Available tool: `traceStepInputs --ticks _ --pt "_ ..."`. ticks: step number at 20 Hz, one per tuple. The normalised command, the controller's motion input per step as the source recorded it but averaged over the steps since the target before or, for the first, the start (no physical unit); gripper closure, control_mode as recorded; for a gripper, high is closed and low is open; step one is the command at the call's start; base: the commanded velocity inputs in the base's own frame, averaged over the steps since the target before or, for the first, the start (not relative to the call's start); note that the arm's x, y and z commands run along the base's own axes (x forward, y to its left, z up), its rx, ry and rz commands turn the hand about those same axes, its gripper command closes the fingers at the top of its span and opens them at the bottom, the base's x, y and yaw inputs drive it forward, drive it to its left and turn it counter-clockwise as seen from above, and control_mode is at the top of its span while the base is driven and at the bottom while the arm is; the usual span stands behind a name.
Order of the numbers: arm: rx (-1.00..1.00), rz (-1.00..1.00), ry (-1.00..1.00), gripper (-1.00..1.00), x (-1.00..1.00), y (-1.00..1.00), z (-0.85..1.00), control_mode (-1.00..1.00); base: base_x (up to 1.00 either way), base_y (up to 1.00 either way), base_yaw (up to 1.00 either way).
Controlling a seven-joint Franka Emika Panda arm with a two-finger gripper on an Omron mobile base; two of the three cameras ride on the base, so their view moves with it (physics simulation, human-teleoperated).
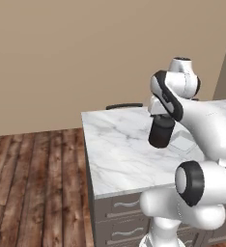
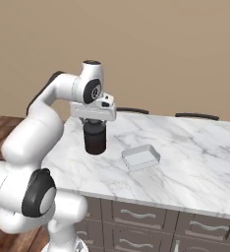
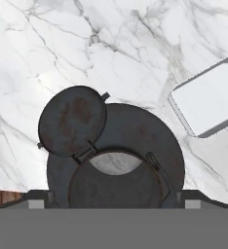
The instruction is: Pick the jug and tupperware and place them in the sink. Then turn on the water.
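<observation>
The jug [image 1: 161, 135] [image 2: 95, 140] is a squat black-brown cylinder held upright above the white marble counter [image 1: 115, 149] [image 2: 195, 157]. My gripper [image 1: 161, 118] [image 2: 95, 124] [image 3: 114, 204] hangs straight over it, closed on it, with a finger low on each side of its top. From the hand view the jug [image 3: 135, 141] has a round lid flap [image 3: 72, 120] swung aside. The tupperware [image 1: 184, 143] [image 2: 141, 157] [image 3: 211, 99], a shallow pale tray, lies on the counter just right of the jug, apart from it. The sink and the water are out of view.
The counter's left edge [image 1: 84, 144] drops to a wooden floor [image 1: 33, 183]. Grey drawers [image 2: 136, 214] run under the front edge. Dark chair backs [image 1: 124, 105] [image 2: 196, 116] stand behind the counter. Bare marble stretches to the right of the tupperware.
</observation>
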Motion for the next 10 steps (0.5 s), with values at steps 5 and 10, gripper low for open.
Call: traceStepInputs --ticks 5,10 --pt "0.0 0.01 0.0 1.0 -0.4 0.21 0.53 -1.0 0.0 0.0 0.0" --pt "0.0 0.02 0.0 1.0 -0.18 0.34 0.24 -1.0 0.0 0.0 0.0"
